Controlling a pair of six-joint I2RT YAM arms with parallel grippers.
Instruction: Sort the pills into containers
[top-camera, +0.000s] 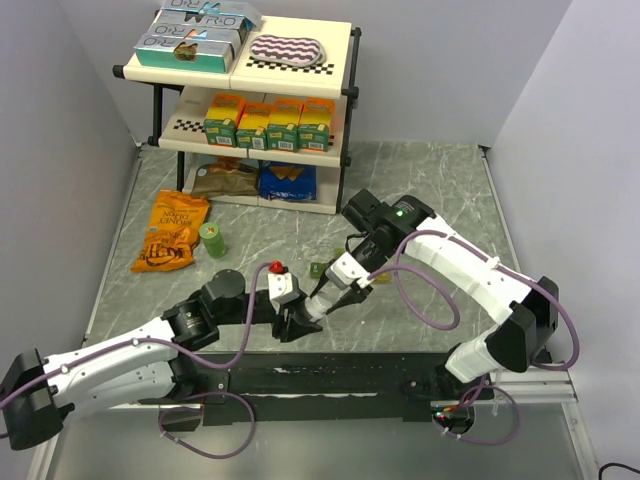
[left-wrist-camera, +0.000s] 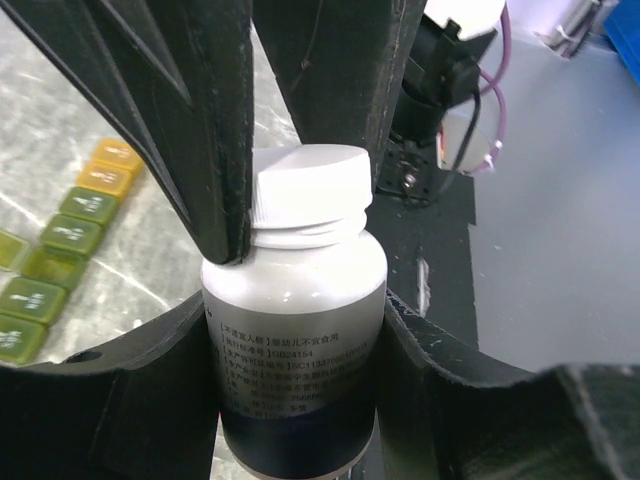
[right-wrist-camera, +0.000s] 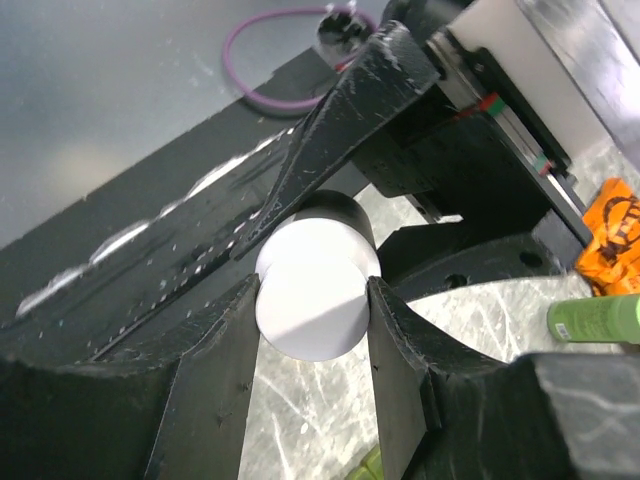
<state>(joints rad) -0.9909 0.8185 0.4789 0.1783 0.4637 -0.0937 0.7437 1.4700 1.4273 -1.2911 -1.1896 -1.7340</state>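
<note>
A white pill bottle (left-wrist-camera: 295, 300) with a printed label stands between the fingers of my left gripper (left-wrist-camera: 295, 400), which is shut on its body. My right gripper (right-wrist-camera: 315, 300) is shut on the bottle's white screw cap (right-wrist-camera: 315, 290), with its dark fingers (left-wrist-camera: 200, 120) coming in on the cap (left-wrist-camera: 308, 190) mostly from the side. In the top view both grippers meet near the table's middle front (top-camera: 300, 318), and the bottle is partly hidden there. The containers (left-wrist-camera: 60, 240), a strip of olive to yellow compartments, lie on the marble to the left. No pills show.
A three-tier shelf rack (top-camera: 350, 60) with boxes stands at the back. An orange snack bag (top-camera: 172, 232) and a small green bottle (top-camera: 212, 239) lie at the left. A small red object (top-camera: 277, 267) sits by my left wrist. A black strip (top-camera: 330, 375) runs along the near edge.
</note>
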